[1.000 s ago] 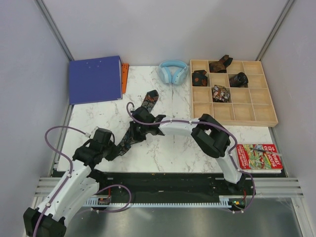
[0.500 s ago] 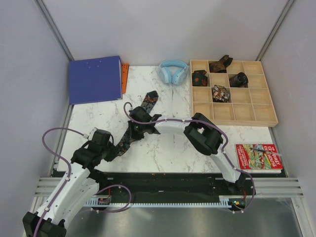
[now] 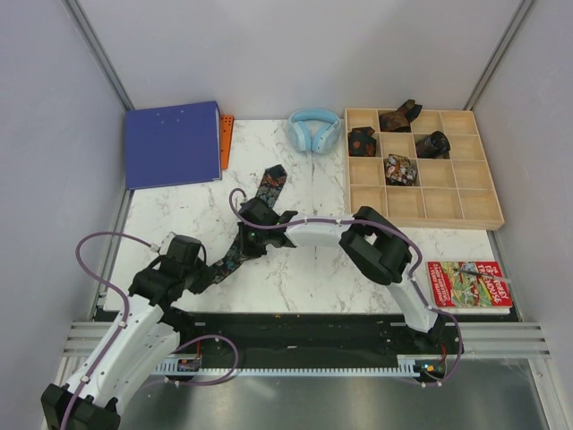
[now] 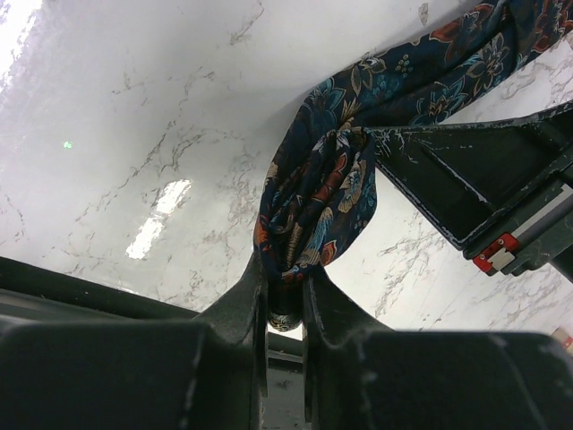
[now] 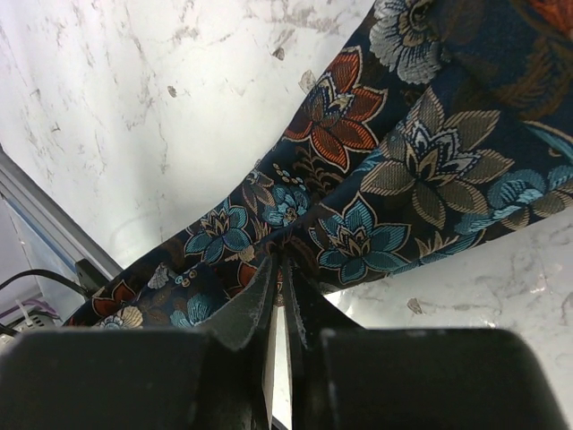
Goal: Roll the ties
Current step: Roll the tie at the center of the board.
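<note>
Strip of tie (image 3: 271,183): one; rolled ties (image 3: 400,168) in tray (image 3: 474,202): four.

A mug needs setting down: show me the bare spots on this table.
Bare table lies between the tie and the tray, and in front of the binder at the left edge. Crowded left of centre, where the left gripper and right gripper both pinch the tie.

One tie (image 3: 230,255), dark navy with red and blue flowers, stretches diagonally over the tabletop (image 3: 313,269), bunched at its near end (image 4: 313,202). Four rolled ties (image 3: 400,168) sit in separate compartments of the wooden tray (image 3: 448,208).
</note>
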{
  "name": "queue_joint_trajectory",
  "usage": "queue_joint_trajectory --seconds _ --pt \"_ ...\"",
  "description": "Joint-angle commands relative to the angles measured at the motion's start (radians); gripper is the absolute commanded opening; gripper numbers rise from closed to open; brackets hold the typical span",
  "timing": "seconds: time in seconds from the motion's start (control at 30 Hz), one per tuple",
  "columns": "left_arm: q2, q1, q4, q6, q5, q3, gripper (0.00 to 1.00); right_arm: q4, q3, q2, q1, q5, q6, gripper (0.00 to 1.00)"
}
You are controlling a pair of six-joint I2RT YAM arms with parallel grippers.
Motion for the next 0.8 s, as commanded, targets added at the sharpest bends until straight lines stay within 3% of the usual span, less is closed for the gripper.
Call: queue_joint_trajectory --seconds 0.0,0.4,0.77 --pt "0.006 -0.004 -0.01 -0.031 -0.026 0.041 0.02 -0.136 0.001 -0.021 0.0 0.073 -0.023 0.14" --pt "0.019 -0.004 -0.016 -0.025 -0.023 0.052 0.02 -0.208 0.11 -0.137 -0.012 0.093 -0.069 0.17" --pt "0.026 -0.004 -0.015 -0.025 -0.023 0.054 0.02 -0.138 0.141 -0.048 0.037 0.006 -0.055 0.16"
